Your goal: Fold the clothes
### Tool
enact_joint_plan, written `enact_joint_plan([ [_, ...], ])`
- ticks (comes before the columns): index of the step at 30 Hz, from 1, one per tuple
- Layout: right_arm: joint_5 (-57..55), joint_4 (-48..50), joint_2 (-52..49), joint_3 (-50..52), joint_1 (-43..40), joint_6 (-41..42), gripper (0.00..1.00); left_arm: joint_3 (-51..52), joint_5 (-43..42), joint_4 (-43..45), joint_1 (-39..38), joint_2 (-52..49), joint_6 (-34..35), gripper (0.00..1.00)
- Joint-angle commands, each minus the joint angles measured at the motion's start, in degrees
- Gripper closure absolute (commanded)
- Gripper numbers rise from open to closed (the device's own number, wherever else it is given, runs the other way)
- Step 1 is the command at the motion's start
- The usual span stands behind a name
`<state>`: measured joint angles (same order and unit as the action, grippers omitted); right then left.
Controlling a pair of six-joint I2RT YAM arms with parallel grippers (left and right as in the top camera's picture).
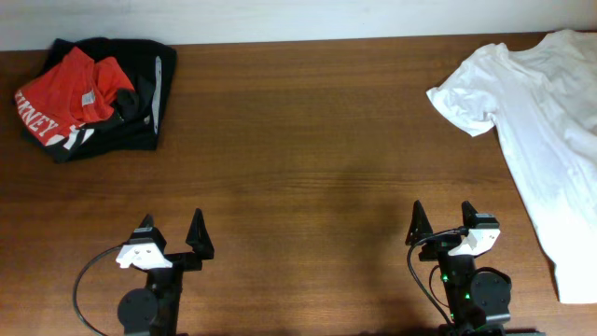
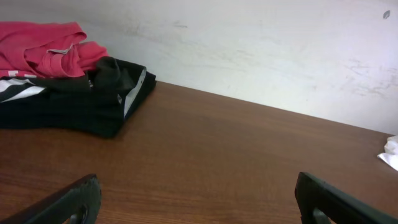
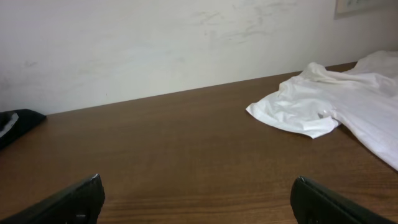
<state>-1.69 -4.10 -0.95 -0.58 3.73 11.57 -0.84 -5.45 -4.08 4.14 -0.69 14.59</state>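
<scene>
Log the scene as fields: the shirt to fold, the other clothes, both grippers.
white T-shirt: unfolded, rumpled, right side of table, untouched
red garment: far left, lying on the black garment
black garment: far left, bundled under the red one
left gripper: open, empty, near edge
right gripper: open, empty, apart from T-shirt

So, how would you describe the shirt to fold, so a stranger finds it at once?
On the wooden table, look right. The white T-shirt lies spread there, unfolded. It alone is plain white; the red garment and black garment lie heaped far left.
</scene>
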Motion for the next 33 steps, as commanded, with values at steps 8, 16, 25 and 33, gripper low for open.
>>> enact_joint_plan([
  [8, -1.6, 0.0, -0.1, 0.3, -0.4, -0.4, 0.01, 0.3, 0.4, -0.1, -0.1, 0.4, -0.7, 0.01],
  [16, 23.1, 1.4, -0.1, 0.3, -0.4, 40.3, 0.01, 0.3, 0.4, -0.1, -0.1, 0.4, -0.7, 0.01],
  [25, 32.6, 13.3, -0.1, 0.3, -0.4, 49.4, 0.01, 0.3, 0.4, -0.1, -0.1, 0.4, -0.7, 0.01],
  [33, 23.5, 21.7, -0.2, -4.3, -0.4, 40.6, 0.02, 0.3, 0.4, -0.1, -0.1, 0.4, -0.7, 0.01],
])
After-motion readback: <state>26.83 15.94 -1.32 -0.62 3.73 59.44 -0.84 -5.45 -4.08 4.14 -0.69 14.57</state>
